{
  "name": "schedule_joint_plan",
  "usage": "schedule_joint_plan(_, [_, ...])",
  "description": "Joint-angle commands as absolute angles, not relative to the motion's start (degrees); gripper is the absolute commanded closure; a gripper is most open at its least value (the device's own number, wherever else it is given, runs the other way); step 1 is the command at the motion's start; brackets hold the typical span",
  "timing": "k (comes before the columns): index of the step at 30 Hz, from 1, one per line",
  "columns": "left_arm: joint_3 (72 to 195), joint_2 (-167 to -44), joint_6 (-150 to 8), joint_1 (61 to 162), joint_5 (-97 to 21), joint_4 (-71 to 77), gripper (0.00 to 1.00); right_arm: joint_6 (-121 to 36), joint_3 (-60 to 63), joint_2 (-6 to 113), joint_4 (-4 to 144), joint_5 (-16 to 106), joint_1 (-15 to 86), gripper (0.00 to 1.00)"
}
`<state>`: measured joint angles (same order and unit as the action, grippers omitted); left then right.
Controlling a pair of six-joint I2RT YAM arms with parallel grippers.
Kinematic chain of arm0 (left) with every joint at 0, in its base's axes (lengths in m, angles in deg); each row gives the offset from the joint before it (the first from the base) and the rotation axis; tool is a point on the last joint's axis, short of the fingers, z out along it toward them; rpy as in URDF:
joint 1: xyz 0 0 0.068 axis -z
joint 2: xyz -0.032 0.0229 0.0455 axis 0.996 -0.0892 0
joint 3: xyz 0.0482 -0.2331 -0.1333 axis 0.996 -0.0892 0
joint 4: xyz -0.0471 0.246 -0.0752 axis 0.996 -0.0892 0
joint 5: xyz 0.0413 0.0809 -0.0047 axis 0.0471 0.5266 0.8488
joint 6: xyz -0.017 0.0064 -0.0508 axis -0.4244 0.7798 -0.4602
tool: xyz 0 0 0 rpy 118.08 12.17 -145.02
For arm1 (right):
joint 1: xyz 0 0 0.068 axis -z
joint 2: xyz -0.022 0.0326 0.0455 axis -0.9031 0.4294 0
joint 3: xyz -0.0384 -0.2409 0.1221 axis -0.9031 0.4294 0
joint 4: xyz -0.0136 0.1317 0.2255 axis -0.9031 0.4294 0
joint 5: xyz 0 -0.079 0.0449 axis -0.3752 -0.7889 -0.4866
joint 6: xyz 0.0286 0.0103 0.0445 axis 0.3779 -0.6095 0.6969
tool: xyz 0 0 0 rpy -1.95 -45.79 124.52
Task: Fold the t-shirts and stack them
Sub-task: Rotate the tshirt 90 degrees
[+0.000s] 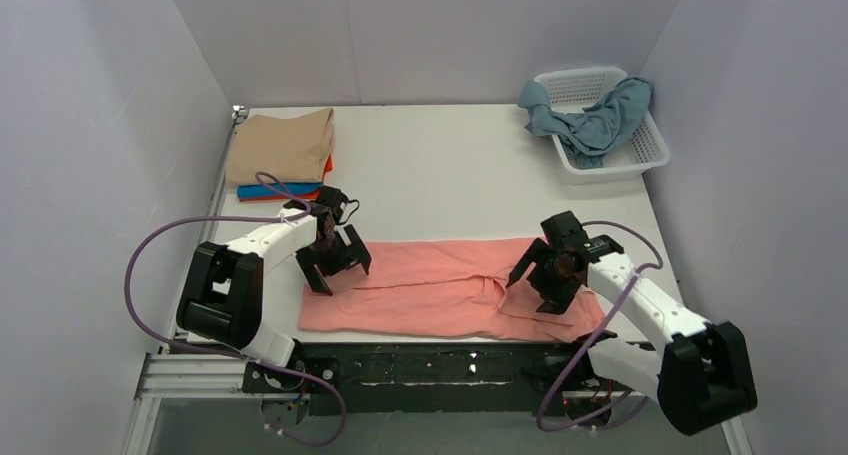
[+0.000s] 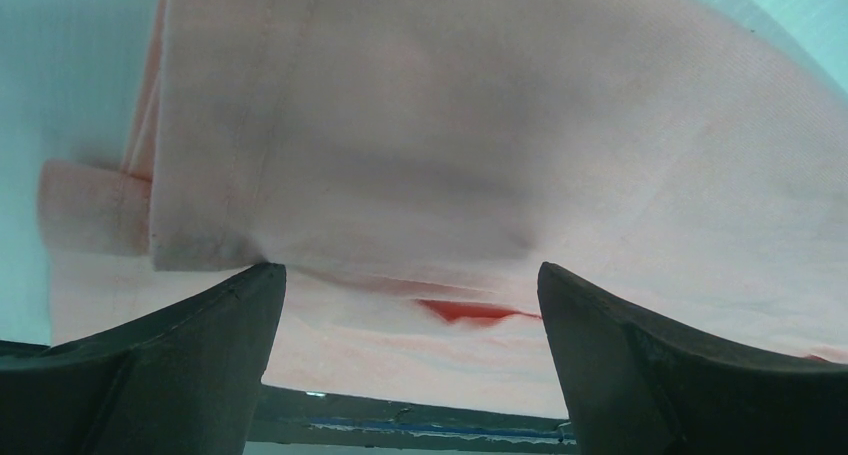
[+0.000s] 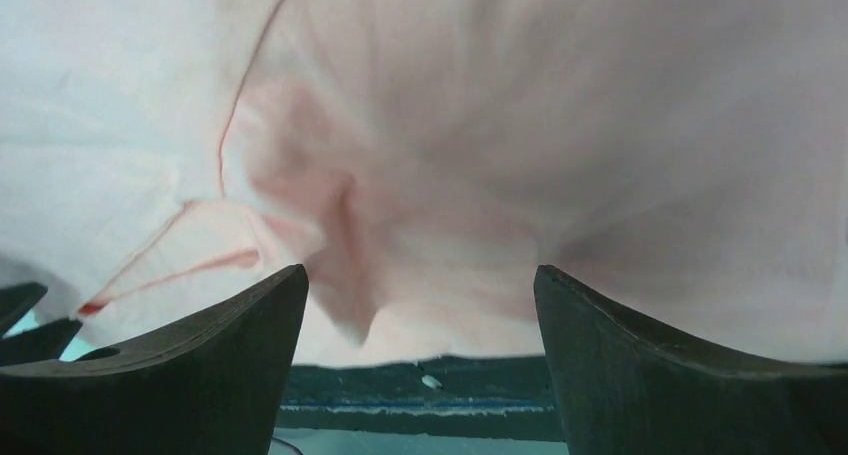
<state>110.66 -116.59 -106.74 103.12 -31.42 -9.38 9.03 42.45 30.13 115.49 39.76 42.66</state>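
A salmon pink t-shirt (image 1: 440, 287) lies flat in a long folded band near the table's front edge. My left gripper (image 1: 345, 278) hovers open over its left end, nothing between the fingers. Over the right end, where the cloth is bunched, my right gripper (image 1: 530, 297) is open and empty too. In the left wrist view the pink cloth (image 2: 450, 125) fills the frame above the open left gripper (image 2: 412, 275). The right wrist view shows wrinkled pink cloth (image 3: 520, 125) above the open right gripper (image 3: 420, 275). A folded stack sits at the back left: beige t-shirt (image 1: 282, 145) on top, orange (image 1: 327, 165) and blue (image 1: 270, 191) beneath.
A white lattice basket (image 1: 603, 172) stands at the back right, with a dusty grey-blue t-shirt (image 1: 600, 123) draped over its rim. White walls enclose the table on three sides. A black strip (image 1: 440, 360) runs along the front edge between the arm bases.
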Motion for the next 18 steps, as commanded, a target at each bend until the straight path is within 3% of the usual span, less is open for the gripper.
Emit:
schedule_joint_plan(1, [110.34, -118.75, -106.55, 103.17, -33.43, -15.08, 0.02, 7.73, 40.28, 39.69, 104.51, 39.15, 44.11, 0.09])
schedule_joint_plan(10, [108.99, -116.92, -107.69, 103.23, -34.82, -15.93, 0.02, 0.98, 27.90, 62.25, 91.79, 44.16, 47.25, 0.10])
schedule_joint_plan(18, [103.73, -114.56, -113.75, 104.87, -40.20, -11.87, 0.02, -12.35, -8.31, 89.79, 103.62, 50.01, 47.34, 0.10])
